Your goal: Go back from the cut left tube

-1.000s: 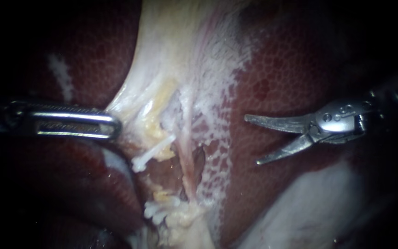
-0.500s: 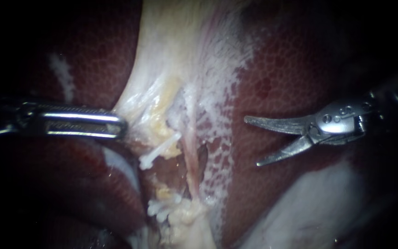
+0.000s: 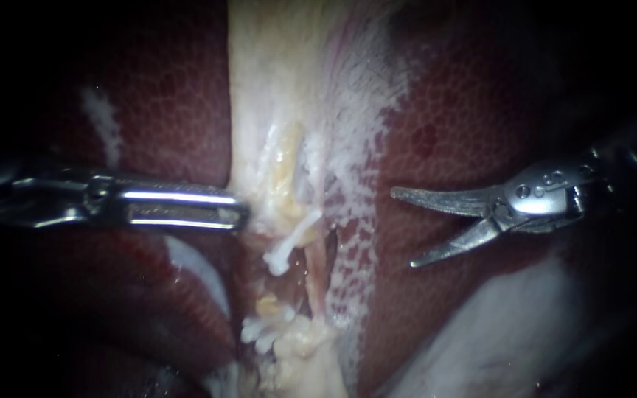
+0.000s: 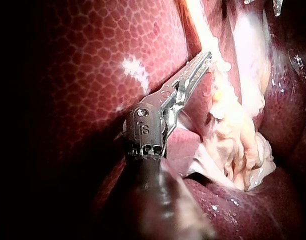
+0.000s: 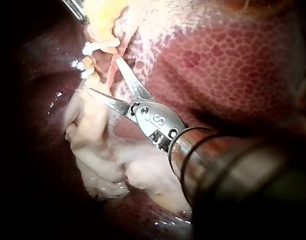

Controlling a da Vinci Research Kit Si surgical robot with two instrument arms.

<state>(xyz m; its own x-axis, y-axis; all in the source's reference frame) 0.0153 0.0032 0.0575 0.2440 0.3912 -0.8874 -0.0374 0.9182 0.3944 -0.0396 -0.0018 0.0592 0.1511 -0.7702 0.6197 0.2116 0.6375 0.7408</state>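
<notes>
Where cut, left tube (image 3: pixel 293 236) (white-clipped).

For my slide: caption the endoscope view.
With the right instrument open and clear of the cut tube, the left instrument grips pale tissue over liver.

No label, brand, number or sign is legible on the liver (image 3: pixel 466 110) or the pale tissue (image 3: pixel 274 88). Small stamped marks stand on the left instrument (image 4: pixel 205 58) and the right instrument (image 5: pixel 104 76), on each wrist housing; not transcribed.
</notes>
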